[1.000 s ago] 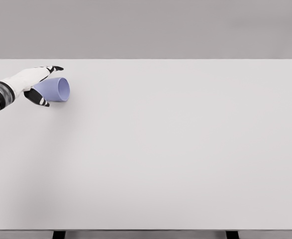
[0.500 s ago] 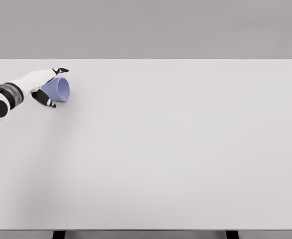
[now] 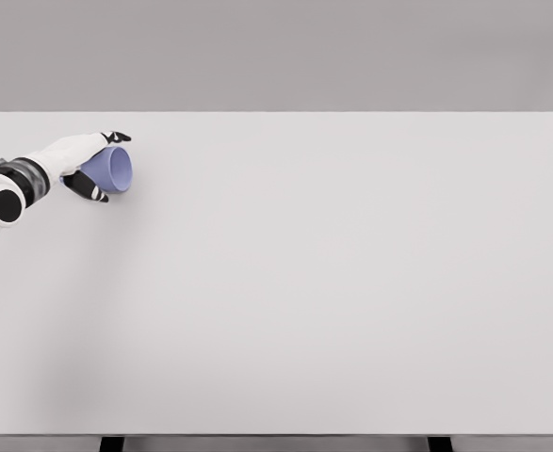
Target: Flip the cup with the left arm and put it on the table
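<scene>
A lavender cup [image 3: 114, 170] lies on its side at the far left of the white table [image 3: 333, 282], its mouth facing right. My left hand [image 3: 99, 167] comes in from the left edge and wraps the cup's base end, with black-tipped fingers over its top and the thumb under its near side. The fingers are still partly open around the cup body. The right arm does not show.
The table's left edge runs close to my left forearm [image 3: 12, 188]. Its far edge lies just behind the cup. A grey wall stands behind the table.
My left hand has slid right along the cup and its fingers have started to close on it. The cup has stayed almost in place, still lying on its side.
</scene>
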Controlling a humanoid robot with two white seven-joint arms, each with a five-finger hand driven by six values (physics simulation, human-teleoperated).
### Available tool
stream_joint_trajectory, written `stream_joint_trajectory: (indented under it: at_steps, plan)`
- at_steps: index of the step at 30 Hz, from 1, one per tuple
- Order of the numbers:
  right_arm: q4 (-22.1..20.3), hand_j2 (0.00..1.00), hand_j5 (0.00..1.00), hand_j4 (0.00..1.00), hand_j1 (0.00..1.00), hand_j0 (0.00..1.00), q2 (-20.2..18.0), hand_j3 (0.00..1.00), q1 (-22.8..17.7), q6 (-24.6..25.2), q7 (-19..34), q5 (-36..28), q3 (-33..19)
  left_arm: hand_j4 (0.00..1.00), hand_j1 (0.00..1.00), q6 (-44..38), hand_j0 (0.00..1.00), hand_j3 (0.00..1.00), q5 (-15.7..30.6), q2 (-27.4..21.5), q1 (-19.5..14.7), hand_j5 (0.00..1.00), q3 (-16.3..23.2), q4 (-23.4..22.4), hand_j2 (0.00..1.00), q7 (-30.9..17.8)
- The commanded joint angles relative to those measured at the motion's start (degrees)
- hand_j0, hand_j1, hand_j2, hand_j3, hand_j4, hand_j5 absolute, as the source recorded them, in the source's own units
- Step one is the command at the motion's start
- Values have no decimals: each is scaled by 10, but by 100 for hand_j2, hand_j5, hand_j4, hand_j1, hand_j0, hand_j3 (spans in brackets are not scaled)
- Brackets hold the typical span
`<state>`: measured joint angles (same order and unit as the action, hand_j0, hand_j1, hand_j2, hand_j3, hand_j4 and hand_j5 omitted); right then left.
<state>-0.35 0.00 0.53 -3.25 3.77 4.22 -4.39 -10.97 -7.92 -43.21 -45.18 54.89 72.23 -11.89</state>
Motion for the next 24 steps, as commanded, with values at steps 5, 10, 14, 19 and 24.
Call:
stream_joint_trajectory:
  at_steps: [5,10,14,19,24]
  plan:
    - [0,100,100,100,100,100,0,100,0,0,0,0,0,89,89,0,89,89,-11,8,0,89,0,-6,89,0]
    - [0,100,100,100,100,100,0,100,-1,0,0,0,0,79,79,1,79,79,-11,10,0,79,8,-6,79,1]
    - [0,100,100,100,100,100,0,100,0,0,0,0,0,60,60,4,60,60,-10,10,0,60,8,-6,60,1]
    - [0,100,100,100,100,100,0,100,-1,0,0,0,0,54,54,7,54,54,-6,9,-1,54,7,-3,54,0]
    - [0,100,100,100,100,100,0,100,0,0,0,0,0,54,54,25,54,54,39,3,-12,54,4,2,54,-2]
